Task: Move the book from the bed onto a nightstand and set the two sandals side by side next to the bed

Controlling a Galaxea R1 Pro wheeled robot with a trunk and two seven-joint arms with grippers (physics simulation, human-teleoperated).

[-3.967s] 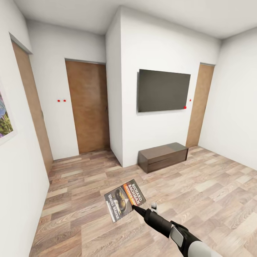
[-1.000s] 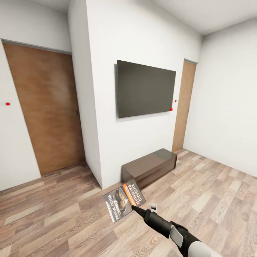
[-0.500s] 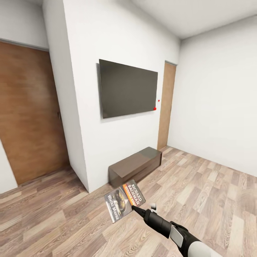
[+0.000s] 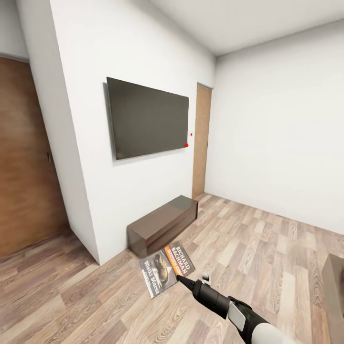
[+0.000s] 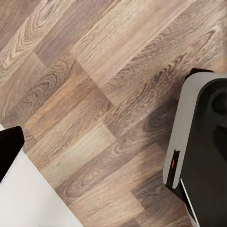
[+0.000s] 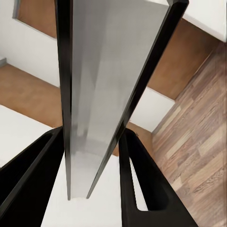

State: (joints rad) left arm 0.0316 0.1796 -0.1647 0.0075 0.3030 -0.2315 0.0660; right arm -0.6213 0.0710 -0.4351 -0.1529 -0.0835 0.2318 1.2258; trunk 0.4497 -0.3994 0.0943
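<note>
Book (image 4: pixel 166 269): paperback, orange band, white "RICHARD BACHMAN" lettering; held in the air above the wood-plank floor (image 4: pixel 267 248), pinched at one edge by the right gripper (image 4: pixel 182 279), jaws pressed on it. In the right wrist view its grey edge (image 6: pixel 101 90) is seen clamped between the black fingers (image 6: pixel 142 184).

Media bench (image 4: pixel 162 230): long, low, dark brown; set against the white wall under a wall-mounted television (image 4: pixel 147 117).

Doors: brown wood, one at far left (image 4: pixel 24 162), one beyond the television (image 4: pixel 201 141).

Left gripper: jaw state cannot be told.

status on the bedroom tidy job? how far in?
Done: the book is off the bed, clamped in the right pincer above the wood floor. In hand: carrying it past the TV and media bench. Left: set it on a nightstand, then pair both sandals.
</note>
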